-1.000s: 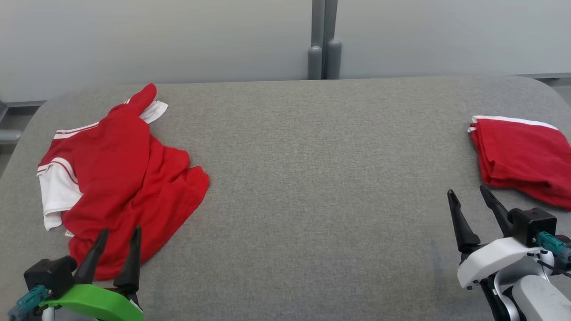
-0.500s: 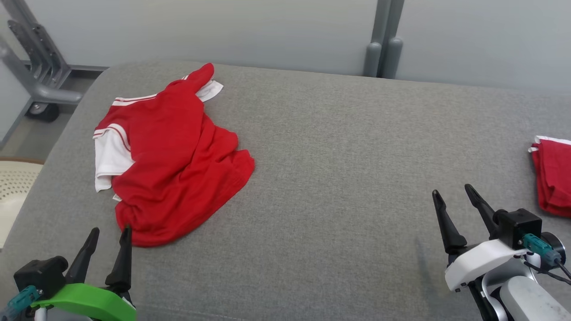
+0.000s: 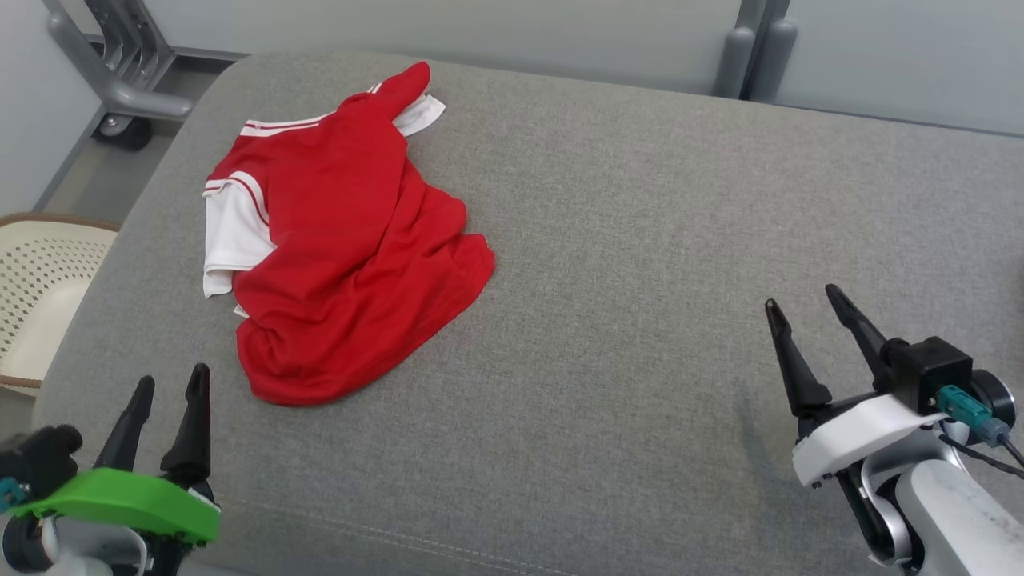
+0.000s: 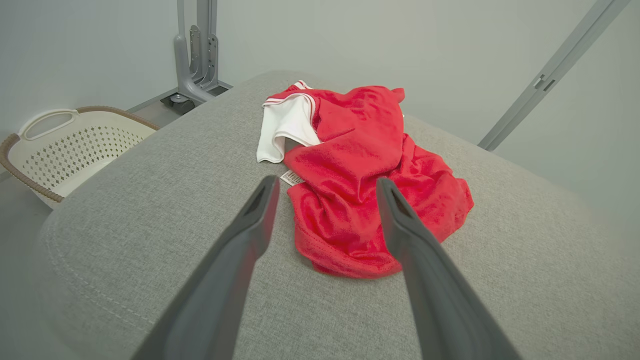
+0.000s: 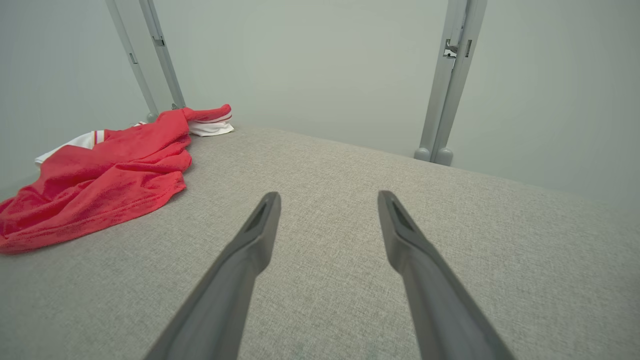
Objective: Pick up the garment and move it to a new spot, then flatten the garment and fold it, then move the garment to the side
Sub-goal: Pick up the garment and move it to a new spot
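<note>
The crumpled red-and-white garment [image 3: 344, 240] lies at ten o'clock on the grey worktop [image 3: 640, 280]. The left pincer [image 3: 173, 374] at seven o'clock and the right pincer [image 3: 801, 296] at four both have their fingers apart and hold nothing. The left wrist view adds a small label [image 4: 291, 177] at the garment's edge and a cream basket [image 4: 75, 145] beside the worktop.

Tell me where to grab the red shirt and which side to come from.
Probably best: take the shirt by its near hem, where the cloth rolls into a raised fold off the grey pad. Come in low from the robot's own side with the left end effector: it is open, pointed at that fold, and closest to it.
</note>
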### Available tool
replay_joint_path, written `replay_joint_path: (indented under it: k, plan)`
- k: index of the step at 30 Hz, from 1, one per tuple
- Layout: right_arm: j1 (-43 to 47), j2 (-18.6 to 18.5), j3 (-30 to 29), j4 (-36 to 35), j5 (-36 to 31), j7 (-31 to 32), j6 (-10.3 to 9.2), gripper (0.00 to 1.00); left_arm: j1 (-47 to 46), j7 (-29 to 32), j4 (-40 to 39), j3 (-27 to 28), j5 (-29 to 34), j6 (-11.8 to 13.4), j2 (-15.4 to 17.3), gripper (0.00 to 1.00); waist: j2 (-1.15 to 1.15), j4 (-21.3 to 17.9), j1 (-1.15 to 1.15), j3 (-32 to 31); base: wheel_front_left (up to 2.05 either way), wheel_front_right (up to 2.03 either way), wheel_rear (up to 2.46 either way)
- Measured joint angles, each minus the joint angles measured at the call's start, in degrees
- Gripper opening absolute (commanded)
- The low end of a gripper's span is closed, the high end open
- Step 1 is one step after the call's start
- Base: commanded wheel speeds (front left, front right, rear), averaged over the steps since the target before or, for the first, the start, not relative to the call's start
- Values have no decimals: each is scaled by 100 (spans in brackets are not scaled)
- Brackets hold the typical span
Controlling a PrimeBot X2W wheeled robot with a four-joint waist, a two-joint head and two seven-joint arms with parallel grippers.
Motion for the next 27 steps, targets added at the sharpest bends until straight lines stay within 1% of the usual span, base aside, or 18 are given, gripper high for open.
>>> replay_joint_path:
  k: [6, 9, 12, 16, 22, 27]
  plan:
    - [-213, -178, -108, -205, -53, 141, 0, 100, -716, 659, 40, -3, -292, 13, 4, 100, 0, -25, 0, 428, 0, 0, 0]
    - [-325, -187, -116, -319, -55, 209, 0, 100, -987, 1065, 97, -2, -517, 87, 11, 100, 0, -54, 0, 655, 0, 0, 0]
    - [-435, -188, -115, -433, -55, 268, 0, 100, -1251, 1373, 214, 59, -806, 200, -55, 100, 0, -100, 0, 885, 0, 0, 0]
    - [-632, -186, -93, -612, -107, 334, 0, 100, -1628, 1653, 345, 205, -896, 341, -76, 100, 0, -190, 0, 1193, 0, 0, 0]
    - [-805, -258, -87, -814, -169, 443, 1, 100, -2119, 2034, 527, 313, -1184, 404, -182, 100, 0, -374, 0, 1661, 0, 0, 0]
    - [-1097, -328, -108, -1014, -256, 504, 8, 100, -2421, 2079, 716, 482, -1196, 463, -162, 100, 0, -532, 1, 2056, 0, 0, 0]
